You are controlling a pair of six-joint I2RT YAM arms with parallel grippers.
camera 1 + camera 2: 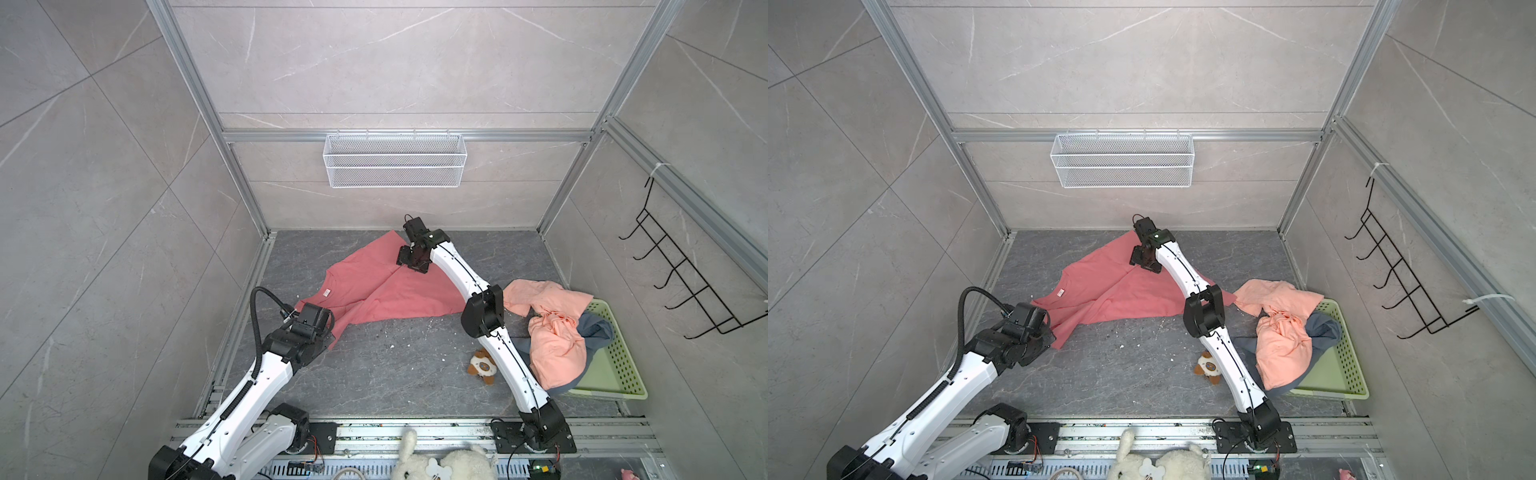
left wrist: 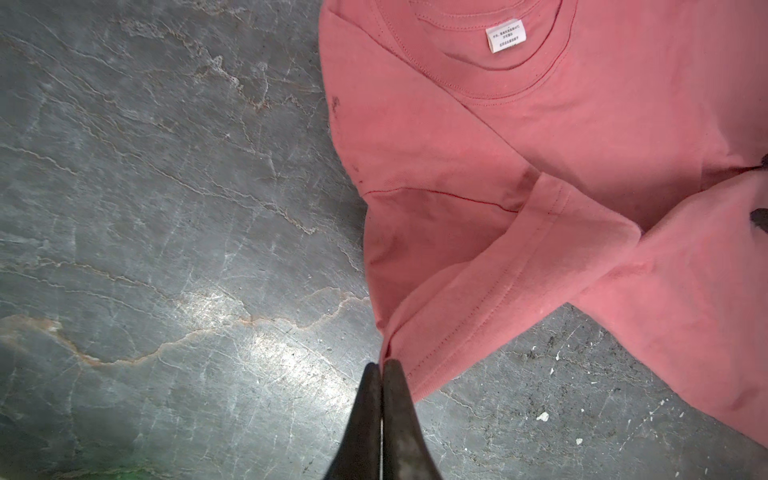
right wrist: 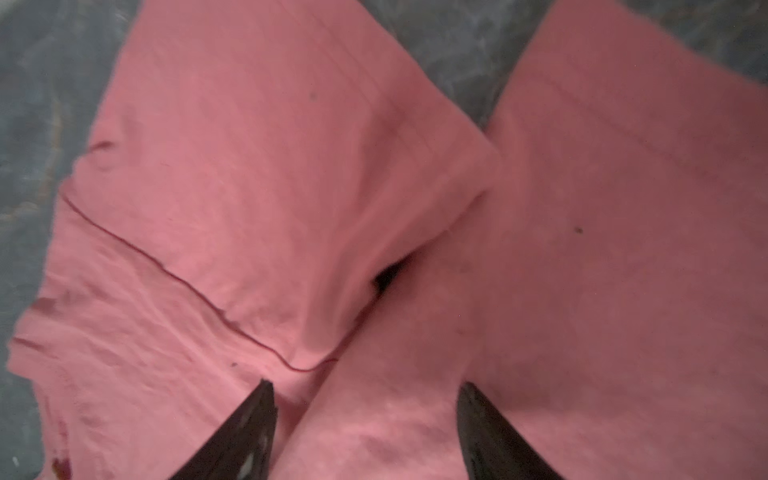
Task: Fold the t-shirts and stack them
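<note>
A coral-red t-shirt (image 1: 395, 295) (image 1: 1125, 295) lies spread and partly folded over itself on the dark stone floor, left of centre. Its collar with a white label (image 2: 506, 35) shows in the left wrist view. My left gripper (image 2: 382, 365) (image 1: 328, 332) is shut on the corner of a sleeve hem at the shirt's near left end. My right gripper (image 3: 365, 386) (image 1: 409, 262) is open, low over the shirt's far part where a sleeve (image 3: 270, 166) meets the body, with cloth between its fingers. Peach t-shirts (image 1: 552, 349) and a blue-grey one (image 1: 598, 328) are heaped at the right.
A pale green perforated basket (image 1: 623, 374) under the heap stands against the right wall. A small brown-and-white plush toy (image 1: 482, 365) lies beside the right arm. A white wire basket (image 1: 395, 160) hangs on the back wall, a black hook rack (image 1: 685, 282) on the right wall.
</note>
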